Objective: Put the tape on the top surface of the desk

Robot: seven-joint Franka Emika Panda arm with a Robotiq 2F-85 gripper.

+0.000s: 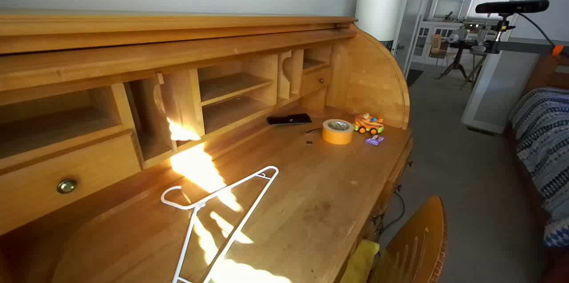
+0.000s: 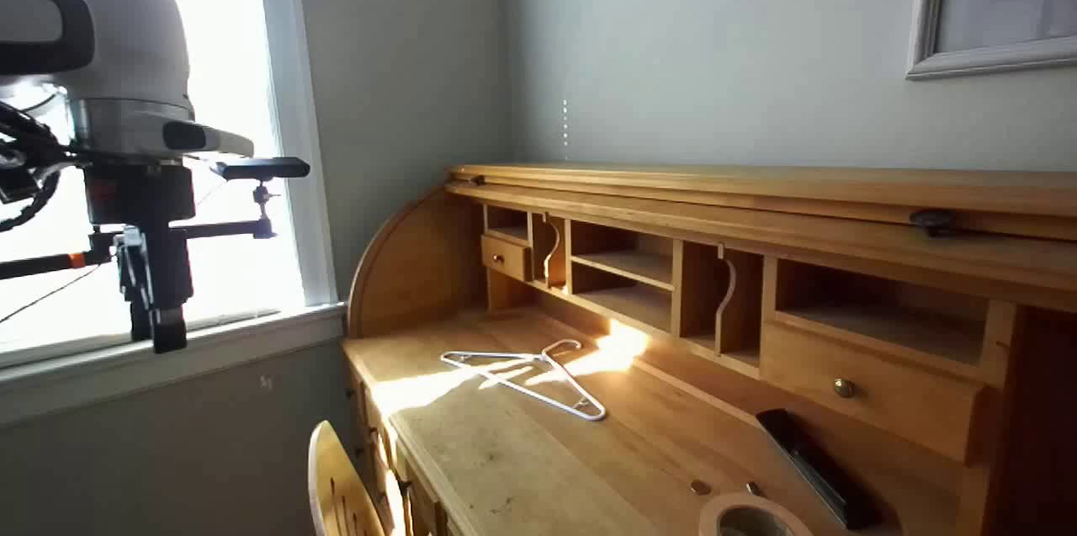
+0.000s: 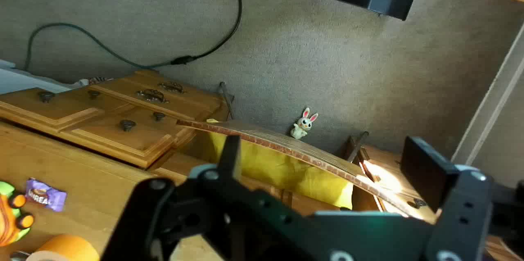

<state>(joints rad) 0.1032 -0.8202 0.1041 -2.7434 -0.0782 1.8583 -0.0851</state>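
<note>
Wrist view: black two-finger gripper (image 3: 326, 164) is spread wide, empty; tan-orange tape ring (image 3: 70, 248) lies flat on light-brown wooden desk worktop (image 3: 94, 192), well off gripper's lower L, so prob. sideways reach 1st.

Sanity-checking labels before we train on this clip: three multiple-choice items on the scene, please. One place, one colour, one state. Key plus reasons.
1. Where is the tape?
A. In a cubbyhole
B. On the work surface of the desk, beside the wheeled toy
C. On the top ledge

2. What colour is the hanger?
A. Black
B. Purple
C. White

3. What state is the claw in?
A. Standing open, empty
B. Closed around the tape
C. Gripping the hanger

1 B: an exterior view shows it on the wood, next to the wheeled toy.
2 C: its frame is white in both exterior views.
3 A: its fingers stand wide apart in the wrist view, with nothing gripped.
</note>
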